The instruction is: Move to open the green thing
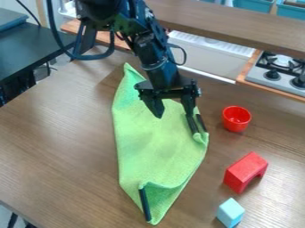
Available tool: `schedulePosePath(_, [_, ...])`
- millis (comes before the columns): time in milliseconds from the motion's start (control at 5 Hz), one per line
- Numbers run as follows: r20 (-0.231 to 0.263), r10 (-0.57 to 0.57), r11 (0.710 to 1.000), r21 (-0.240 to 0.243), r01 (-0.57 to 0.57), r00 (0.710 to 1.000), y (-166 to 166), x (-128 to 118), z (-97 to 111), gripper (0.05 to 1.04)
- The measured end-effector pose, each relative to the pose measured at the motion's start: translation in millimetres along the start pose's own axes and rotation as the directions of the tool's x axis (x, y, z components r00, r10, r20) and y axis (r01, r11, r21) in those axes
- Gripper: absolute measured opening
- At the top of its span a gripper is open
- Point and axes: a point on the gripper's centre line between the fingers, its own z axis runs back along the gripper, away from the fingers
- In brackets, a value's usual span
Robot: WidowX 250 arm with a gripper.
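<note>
**Green cloth lies askew beneath a wide-open gripper**

The green cloth (155, 149) is right there on the wooden table (59, 147), stretched long and narrow, its side by the red cup turned up in a small fold. Dark strips (145, 205) show at that fold and at the near end, where the edge curls over.

Above its far half hangs the black gripper (174, 115), its two fingers spread wide. One comes down right by the side fold; I can't tell from here whether it touches.

Beside the cloth, near that fold, sits the red cup (236, 119). Closer to me stand a red arch block (245, 172) and, just in front of it, a light blue block (230, 213). A toy stove (280, 75) sits beyond the table.
</note>
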Motion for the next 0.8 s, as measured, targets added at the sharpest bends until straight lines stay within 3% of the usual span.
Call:
schedulePosePath(400, [-0.033, 0.022, 1.000, 0.018, -0.022, 0.999, 1, -8, -20, 1.000])
schedulePosePath(800, [-0.009, 0.034, 0.999, 0.030, -0.034, 0.999, -2, -2, -31, 1.000])
